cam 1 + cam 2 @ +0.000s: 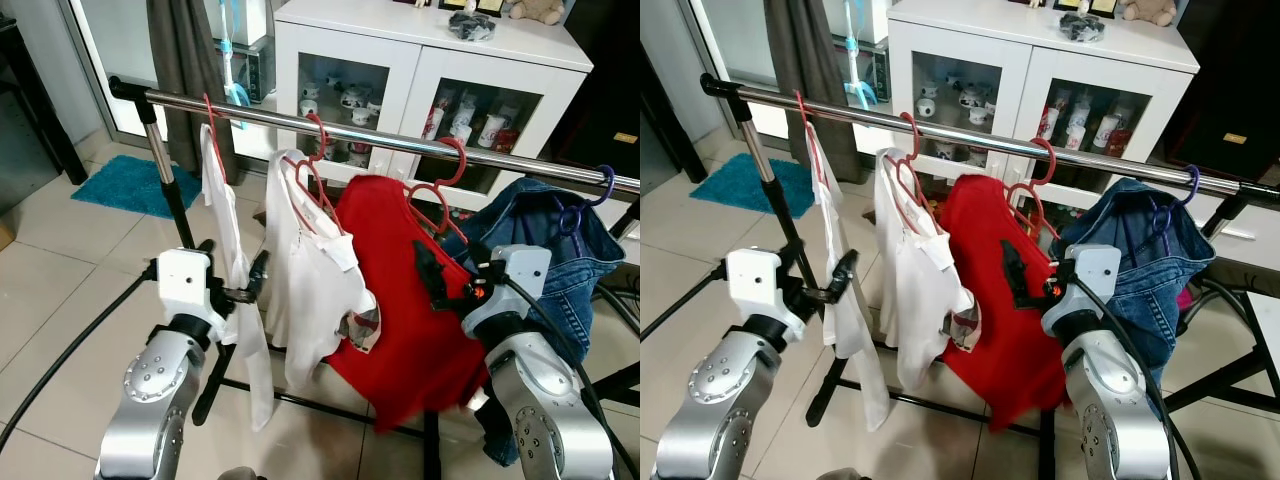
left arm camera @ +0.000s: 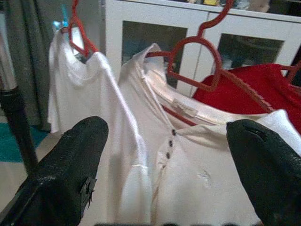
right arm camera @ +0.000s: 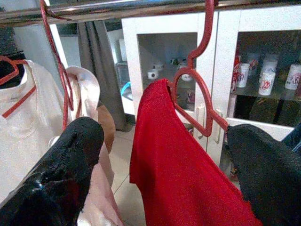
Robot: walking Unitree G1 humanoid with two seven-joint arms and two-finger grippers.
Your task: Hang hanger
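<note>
Where steel rail (image 1: 400, 140) gleams: curved red hanger (image 1: 440, 190); soft red shirt (image 1: 400, 300).

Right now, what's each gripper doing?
Left gripper: open, empty, facing the white shirt.
Right gripper: open, empty, facing the red shirt.

A steel clothes rail (image 1: 400, 140) runs across above both grippers, carrying four hangers with garments. Above the left gripper (image 1: 232, 282) hang a thin white garment (image 1: 228, 250) and a white shirt (image 1: 310, 270); above the right gripper (image 1: 445, 275) hangs a red top (image 1: 400, 300), and a denim jacket (image 1: 545, 250) just beyond it.
</note>
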